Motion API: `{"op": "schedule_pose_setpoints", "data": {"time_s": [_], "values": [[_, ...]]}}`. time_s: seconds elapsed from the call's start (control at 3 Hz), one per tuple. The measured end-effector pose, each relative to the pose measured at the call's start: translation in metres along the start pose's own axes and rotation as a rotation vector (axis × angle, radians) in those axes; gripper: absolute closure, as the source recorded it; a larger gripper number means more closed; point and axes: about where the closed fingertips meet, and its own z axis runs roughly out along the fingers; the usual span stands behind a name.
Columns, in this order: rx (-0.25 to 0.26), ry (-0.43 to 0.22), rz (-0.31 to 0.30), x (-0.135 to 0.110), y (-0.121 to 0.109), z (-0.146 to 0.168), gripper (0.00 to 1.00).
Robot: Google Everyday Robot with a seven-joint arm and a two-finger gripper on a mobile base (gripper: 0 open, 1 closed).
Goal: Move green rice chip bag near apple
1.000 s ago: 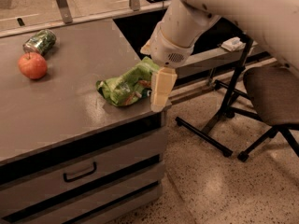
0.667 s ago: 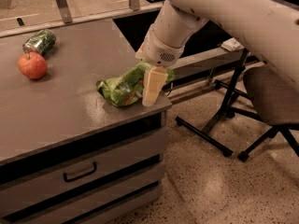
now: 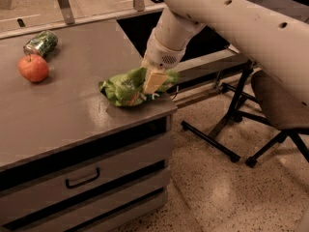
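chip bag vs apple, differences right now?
The green rice chip bag is crumpled, green, larger; the apple is round, red-orange, smaller. The bag lies at a corner of the counter, pincer on it; the apple sits well away, beside a green can. Both rest on the counter.

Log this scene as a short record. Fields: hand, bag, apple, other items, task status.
hand: lowered onto the right end of the green rice chip bag, at the table's right front corner
green rice chip bag: crumpled, lying on the table by that corner
apple: upright at the table's far left, well apart from the bag
other items: green can on its side, just behind the apple
task status: bag not yet near the apple
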Motion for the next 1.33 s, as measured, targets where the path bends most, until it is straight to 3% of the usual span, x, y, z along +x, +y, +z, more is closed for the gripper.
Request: {"op": "schedule_pose_setpoints", "data": {"time_s": [0.33,0.67,1.33], "values": [[0.001,-0.001,-0.004,0.0,-0.002,0.0,0.85],[0.03,-0.021,-0.032,-0.017,-0.009,-0.018,1.0],[0.18,-0.107,-0.156,-0.093,-0.029,-0.077,1.0]]}}
